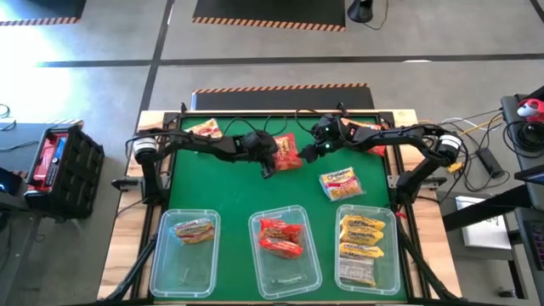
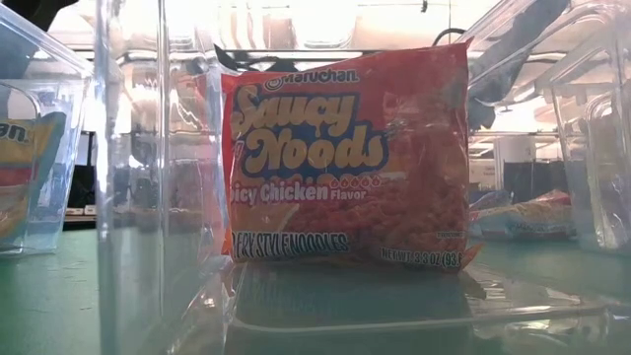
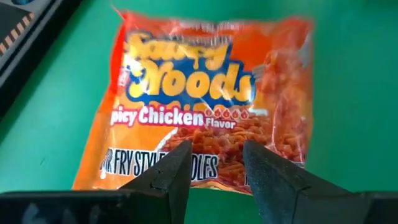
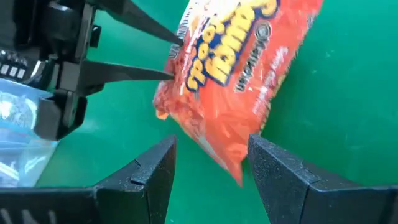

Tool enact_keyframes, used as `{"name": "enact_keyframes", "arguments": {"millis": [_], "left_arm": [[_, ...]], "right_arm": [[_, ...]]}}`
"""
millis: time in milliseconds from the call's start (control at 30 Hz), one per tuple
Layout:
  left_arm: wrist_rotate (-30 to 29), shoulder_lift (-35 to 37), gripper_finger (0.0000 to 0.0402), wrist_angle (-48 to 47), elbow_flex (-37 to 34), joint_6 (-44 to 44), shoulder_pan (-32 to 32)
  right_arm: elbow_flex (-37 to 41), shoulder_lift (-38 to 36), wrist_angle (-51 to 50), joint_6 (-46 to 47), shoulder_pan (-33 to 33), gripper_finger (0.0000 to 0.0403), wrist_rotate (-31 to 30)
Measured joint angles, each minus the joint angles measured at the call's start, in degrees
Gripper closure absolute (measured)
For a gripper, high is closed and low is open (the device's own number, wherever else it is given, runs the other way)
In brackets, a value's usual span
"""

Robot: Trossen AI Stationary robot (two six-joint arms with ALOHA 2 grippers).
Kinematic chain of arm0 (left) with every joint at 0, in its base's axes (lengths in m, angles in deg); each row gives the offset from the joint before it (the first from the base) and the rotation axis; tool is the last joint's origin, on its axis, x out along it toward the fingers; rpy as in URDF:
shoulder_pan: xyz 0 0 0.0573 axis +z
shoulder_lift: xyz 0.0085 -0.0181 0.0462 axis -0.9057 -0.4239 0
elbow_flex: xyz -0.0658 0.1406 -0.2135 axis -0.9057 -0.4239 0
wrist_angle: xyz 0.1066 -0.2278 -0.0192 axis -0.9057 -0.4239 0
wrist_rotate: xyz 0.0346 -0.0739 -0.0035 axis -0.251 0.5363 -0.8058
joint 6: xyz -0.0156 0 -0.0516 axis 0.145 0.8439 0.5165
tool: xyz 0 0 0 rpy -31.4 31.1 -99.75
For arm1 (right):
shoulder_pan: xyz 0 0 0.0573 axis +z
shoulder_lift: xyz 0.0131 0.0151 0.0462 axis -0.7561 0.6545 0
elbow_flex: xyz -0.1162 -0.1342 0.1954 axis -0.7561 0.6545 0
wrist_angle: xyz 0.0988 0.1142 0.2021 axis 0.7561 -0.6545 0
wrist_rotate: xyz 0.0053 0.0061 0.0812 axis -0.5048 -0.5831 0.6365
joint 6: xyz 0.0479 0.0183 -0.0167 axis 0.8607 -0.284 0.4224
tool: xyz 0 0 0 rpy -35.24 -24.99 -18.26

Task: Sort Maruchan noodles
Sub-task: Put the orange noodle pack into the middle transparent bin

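A red Maruchan Saucy Noods packet (image 1: 287, 151) is at the table's middle, between both grippers. My left gripper (image 1: 270, 166) is part open at its left. My right gripper (image 1: 316, 149) is open just to its right; in the right wrist view its fingers (image 4: 163, 163) stand on either side of the packet's free corner (image 4: 239, 174), apart from it. A yellow packet (image 1: 340, 183) lies flat on the mat nearer me. Two more packets (image 1: 204, 129) (image 1: 370, 136) lie at the far edge. My left gripper (image 3: 214, 168) holds its two fingers apart at the red packet's short edge below the printed noodle line (image 3: 217, 160). The fingers (image 4: 155, 73) come at it slanting down from the table's left. The packet (image 4: 230, 81) sticks out beyond them, tilted, and looks to be lying on the mat.
Three clear bins stand along the near edge: the left (image 1: 161, 255) holds an orange-pink packet, the middle (image 1: 255, 255) red packets, the right (image 1: 393, 255) yellow ones. In the low view a red packet (image 2: 345, 168) stands upright in the middle bin. Green mat (image 1: 229, 183) lies bare between.
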Motion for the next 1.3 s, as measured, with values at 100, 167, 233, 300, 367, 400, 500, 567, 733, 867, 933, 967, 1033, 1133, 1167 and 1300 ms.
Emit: {"name": "enact_keyframes", "arguments": {"millis": [100, 167, 233, 300, 367, 400, 500, 567, 733, 867, 933, 967, 1033, 1133, 1167, 1300], "left_arm": [[0.04, -1.11, 0.0271, -0.55, -0.04, 0.29, 0.02], [0.00, -1.95, 0.0271, -0.91, -0.09, 1.03, 0.02], [0.00, -2.34, 0.0271, -1.10, -0.09, 1.51, 0.02], [0.02, -2.54, 0.0271, -1.37, -0.09, 1.57, 0.02], [0.02, -2.58, 0.0271, -1.56, -0.09, 1.51, 0.02], [0.04, -2.58, 0.0271, -1.62, -0.11, 1.51, 0.02], [0.08, -2.58, 0.0271, -1.59, -0.15, 1.94, 0.03], [0.15, -2.61, 0.0271, -1.46, -0.17, 2.73, 0.04], [0.57, -2.65, 0.0271, -1.16, -0.22, 4.03, 0.04], [0.70, -2.80, 0.0271, -0.46, -0.26, 4.89, 0.04], [0.76, -2.85, 0.0271, 0.17, -0.28, 5.87, 0.04], [0.84, -2.87, 0.0271, 0.50, -0.28, 6.11, 0.04], [0.87, -2.93, 0.0271, 1.06, -0.31, 6.27, 0.04], [0.85, -2.93, 0.0271, 1.10, -0.31, 6.77, 0.04], [0.83, -2.93, 0.0271, 1.12, -0.31, 7.22, 0.04], [0.79, -2.93, 0.0271, 1.26, -0.31, 7.67, 0.04]], "right_arm": [[0.00, 0.00, -0.03, 0.53, 0.01, 0.0216, -1.33], [0.00, 0.00, -0.13, 2.14, 0.00, 0.0216, -3.29], [-0.01, -0.01, -0.13, 2.86, 0.00, 0.0216, -3.52], [-0.21, -0.02, -0.38, 2.80, 0.00, 0.0216, -3.50], [-0.59, -0.02, -0.43, 2.72, -0.04, 0.0216, -3.48], [-0.79, -0.02, -0.33, 2.41, -0.24, 0.0216, -3.41], [-1.47, 0.01, -0.18, 2.21, -0.85, 0.0213, -2.51], [-2.23, 0.25, -0.12, 1.82, -1.15, 0.0205, -0.45], [-4.30, 1.45, -0.12, 0.50, -1.18, 0.0176, 0.43], [-5.92, 3.77, -0.11, 0.35, -1.19, 0.0158, -2.22], [-6.79, 5.44, -0.13, 0.64, -1.20, 0.0156, -2.54], [-7.32, 6.26, -0.15, 0.83, -1.18, 0.0157, -2.51], [-8.37, 7.94, -0.13, 1.33, -1.11, 0.0159, -2.40], [-10.18, 10.14, -0.14, 1.53, -0.96, 0.0163, -0.90], [-10.84, 10.71, -0.12, 1.52, -0.90, 0.0163, -0.38], [-13.00, 12.96, 0.02, 1.32, -0.85, 0.0163, -0.05]]}}
